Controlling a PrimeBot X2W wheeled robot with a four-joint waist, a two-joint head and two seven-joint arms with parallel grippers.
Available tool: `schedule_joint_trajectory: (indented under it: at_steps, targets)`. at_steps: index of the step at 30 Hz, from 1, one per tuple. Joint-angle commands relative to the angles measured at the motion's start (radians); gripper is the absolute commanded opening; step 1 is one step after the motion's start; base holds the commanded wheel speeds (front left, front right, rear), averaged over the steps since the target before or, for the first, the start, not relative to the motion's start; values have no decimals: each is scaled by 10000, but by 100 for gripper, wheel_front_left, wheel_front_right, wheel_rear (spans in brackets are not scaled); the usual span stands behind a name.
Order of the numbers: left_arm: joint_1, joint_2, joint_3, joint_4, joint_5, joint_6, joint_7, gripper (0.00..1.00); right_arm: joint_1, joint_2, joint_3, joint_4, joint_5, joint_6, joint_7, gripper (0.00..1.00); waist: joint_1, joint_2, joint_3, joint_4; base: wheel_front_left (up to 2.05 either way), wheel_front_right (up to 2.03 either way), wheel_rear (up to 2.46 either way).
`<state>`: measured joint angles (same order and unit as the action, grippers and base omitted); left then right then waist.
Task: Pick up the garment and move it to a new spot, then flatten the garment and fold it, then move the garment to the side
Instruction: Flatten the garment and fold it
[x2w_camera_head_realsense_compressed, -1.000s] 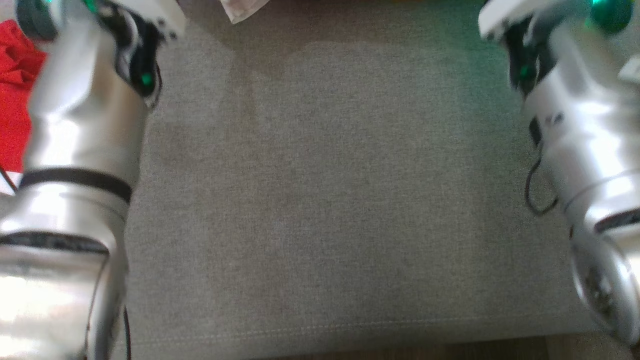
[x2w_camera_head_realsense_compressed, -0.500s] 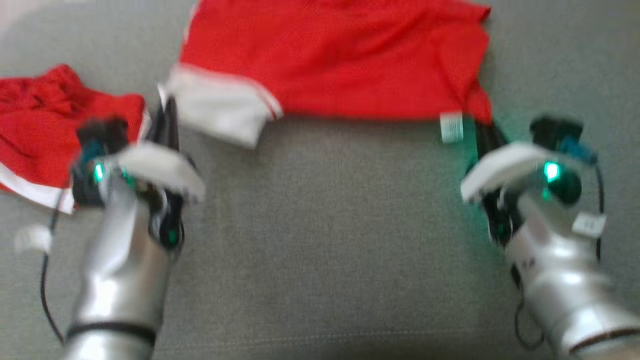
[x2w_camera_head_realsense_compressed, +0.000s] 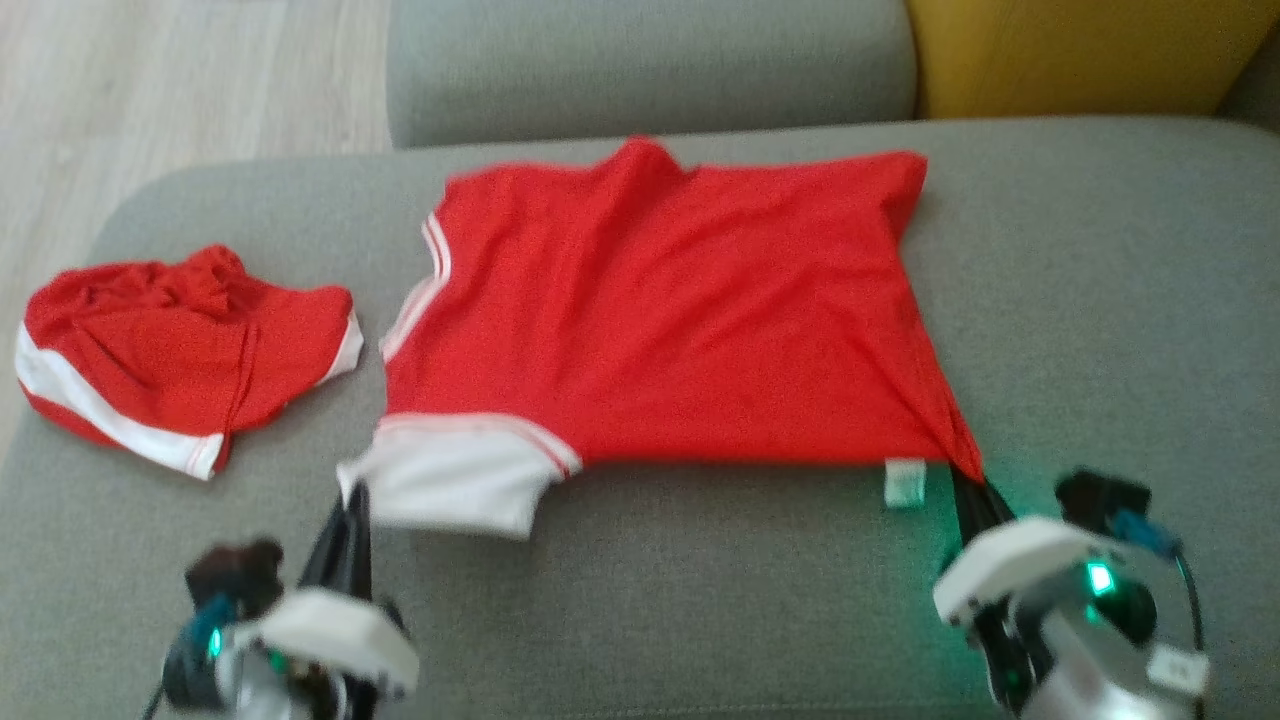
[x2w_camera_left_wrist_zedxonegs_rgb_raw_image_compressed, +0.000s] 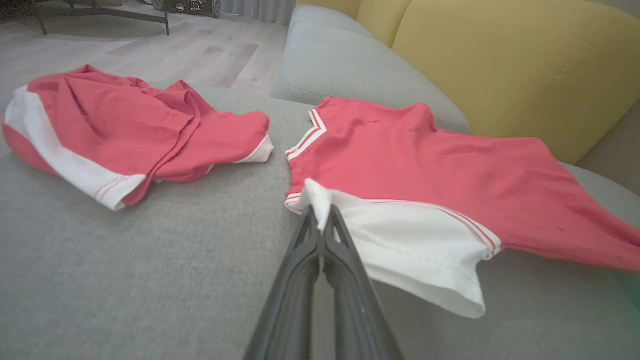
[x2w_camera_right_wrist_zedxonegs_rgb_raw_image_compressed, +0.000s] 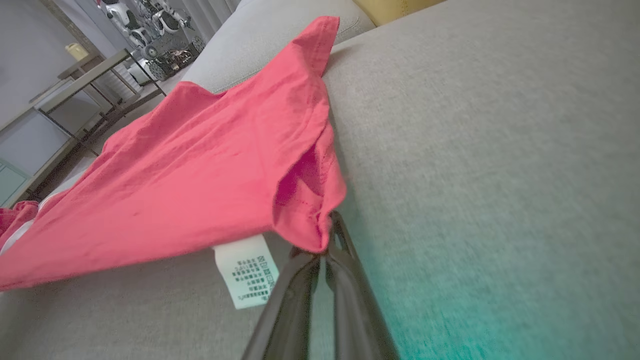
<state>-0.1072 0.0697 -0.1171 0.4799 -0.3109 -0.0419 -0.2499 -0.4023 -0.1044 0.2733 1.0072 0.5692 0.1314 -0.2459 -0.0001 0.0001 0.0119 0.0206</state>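
Observation:
The garment (x2w_camera_head_realsense_compressed: 660, 320) is a red shirt with white sleeve ends, spread over the grey sofa seat (x2w_camera_head_realsense_compressed: 1100, 300). My left gripper (x2w_camera_head_realsense_compressed: 350, 497) is shut on the white sleeve cuff at the shirt's near left; in the left wrist view the cuff (x2w_camera_left_wrist_zedxonegs_rgb_raw_image_compressed: 400, 245) is pinched at my left gripper's (x2w_camera_left_wrist_zedxonegs_rgb_raw_image_compressed: 320, 212) tips. My right gripper (x2w_camera_head_realsense_compressed: 968, 478) is shut on the shirt's near right corner, beside a white care label (x2w_camera_head_realsense_compressed: 904, 484). In the right wrist view that red corner (x2w_camera_right_wrist_zedxonegs_rgb_raw_image_compressed: 305, 200) bunches at my right gripper (x2w_camera_right_wrist_zedxonegs_rgb_raw_image_compressed: 327, 220), with the label (x2w_camera_right_wrist_zedxonegs_rgb_raw_image_compressed: 247, 272) hanging beneath.
A second red and white garment (x2w_camera_head_realsense_compressed: 170, 350) lies crumpled on the seat's left end. The grey backrest (x2w_camera_head_realsense_compressed: 650, 60) and a yellow cushion (x2w_camera_head_realsense_compressed: 1080, 50) stand behind. Wooden floor (x2w_camera_head_realsense_compressed: 180, 80) lies beyond the sofa's left edge.
The head view has swung upward, from bare seat fabric to the whole shirt and backrest. Both grippers stay shut on the shirt's near corners.

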Motion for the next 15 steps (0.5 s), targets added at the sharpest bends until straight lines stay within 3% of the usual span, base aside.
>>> schedule_joint_trajectory:
  at_steps: [1, 15]
  targets:
    - [55, 215, 375, -676, -18, 114, 47, 0, 125, -85, 57, -404, 117, -7, -11, 0, 1, -1, -288, -33, 0, 0, 0]
    - [3693, 282, 246, -5533, 78, 1292, 2011, 0, 3435, -283, -1676, -3755, -345, -7, 1644, 0, 1, -1, -750, -73, 0, 0, 0]
